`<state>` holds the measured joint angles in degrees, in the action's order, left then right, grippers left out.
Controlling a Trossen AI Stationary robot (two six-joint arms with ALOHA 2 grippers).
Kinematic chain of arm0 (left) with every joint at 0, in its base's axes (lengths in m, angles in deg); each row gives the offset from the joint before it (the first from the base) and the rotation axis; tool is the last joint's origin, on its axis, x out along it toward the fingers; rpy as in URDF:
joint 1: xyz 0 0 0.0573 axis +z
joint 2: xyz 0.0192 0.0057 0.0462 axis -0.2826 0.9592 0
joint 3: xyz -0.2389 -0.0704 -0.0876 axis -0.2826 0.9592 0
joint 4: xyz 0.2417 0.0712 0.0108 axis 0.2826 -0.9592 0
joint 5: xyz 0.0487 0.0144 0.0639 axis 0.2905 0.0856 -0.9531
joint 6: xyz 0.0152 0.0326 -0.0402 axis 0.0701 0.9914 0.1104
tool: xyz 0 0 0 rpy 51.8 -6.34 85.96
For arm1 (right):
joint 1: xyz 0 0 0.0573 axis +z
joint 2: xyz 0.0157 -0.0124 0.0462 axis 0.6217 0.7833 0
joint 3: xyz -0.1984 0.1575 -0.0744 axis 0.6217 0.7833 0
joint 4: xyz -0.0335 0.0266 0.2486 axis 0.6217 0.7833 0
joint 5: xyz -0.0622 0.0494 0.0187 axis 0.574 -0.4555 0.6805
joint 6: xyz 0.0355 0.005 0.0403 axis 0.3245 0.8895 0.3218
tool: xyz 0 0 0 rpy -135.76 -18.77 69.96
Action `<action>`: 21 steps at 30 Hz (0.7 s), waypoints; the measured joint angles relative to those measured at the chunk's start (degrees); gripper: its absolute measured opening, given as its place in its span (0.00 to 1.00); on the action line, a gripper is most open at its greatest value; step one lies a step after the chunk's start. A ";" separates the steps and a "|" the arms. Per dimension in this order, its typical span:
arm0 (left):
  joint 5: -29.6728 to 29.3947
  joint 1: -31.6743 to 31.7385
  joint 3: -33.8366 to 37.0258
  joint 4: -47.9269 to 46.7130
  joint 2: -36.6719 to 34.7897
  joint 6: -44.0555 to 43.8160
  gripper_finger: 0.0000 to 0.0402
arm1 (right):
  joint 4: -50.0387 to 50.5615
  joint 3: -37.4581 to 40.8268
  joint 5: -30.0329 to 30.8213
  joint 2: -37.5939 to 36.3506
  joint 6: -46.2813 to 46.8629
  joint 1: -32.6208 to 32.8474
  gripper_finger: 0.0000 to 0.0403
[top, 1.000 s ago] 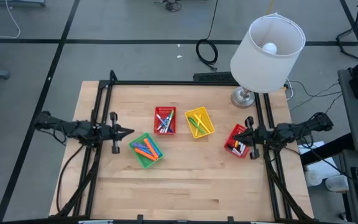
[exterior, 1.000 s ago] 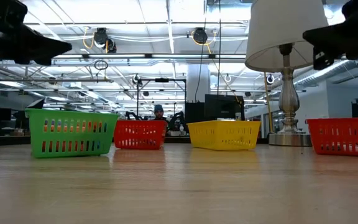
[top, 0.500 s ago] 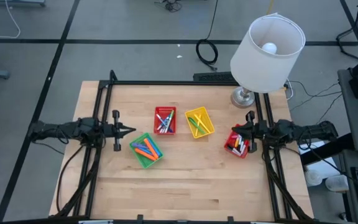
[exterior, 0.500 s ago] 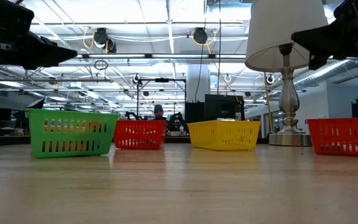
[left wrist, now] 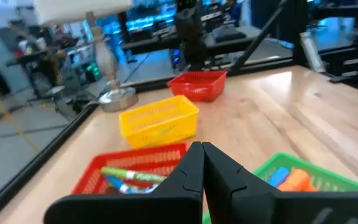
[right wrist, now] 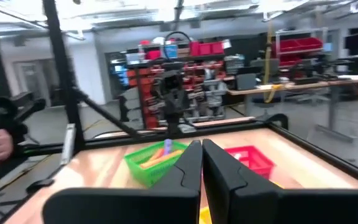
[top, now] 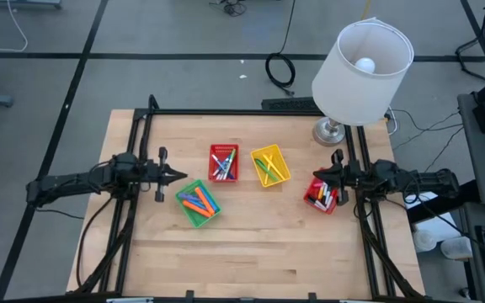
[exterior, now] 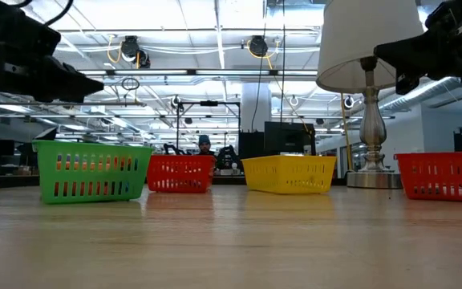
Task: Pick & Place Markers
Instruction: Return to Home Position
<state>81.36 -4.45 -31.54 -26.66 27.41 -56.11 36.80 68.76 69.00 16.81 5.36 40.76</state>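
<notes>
The left arm (top: 78, 179) and right arm (top: 415, 178) were matte black, slim, built of jointed segments. Each ended in two dark, wedge-shaped fingers (left wrist: 190, 169) tapering to narrow tips.

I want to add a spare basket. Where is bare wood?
Bare: the wide strip of table below green basket and right red basket in the high view. Crowded: the basket row with middle red basket, yellow basket, lamp, left end effector, right end effector.

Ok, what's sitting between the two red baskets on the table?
The yellow basket, between the middle red basket and the right red basket. Both the high view and the low view show it.
</notes>
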 joint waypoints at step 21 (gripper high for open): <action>-2.74 -7.72 0.00 -0.03 -7.71 4.22 0.00 | -3.22 0.04 0.80 -0.11 -2.66 0.04 0.00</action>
<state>78.62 -12.17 -31.54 -26.69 19.70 -51.89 33.58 68.80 69.80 16.70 2.70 40.81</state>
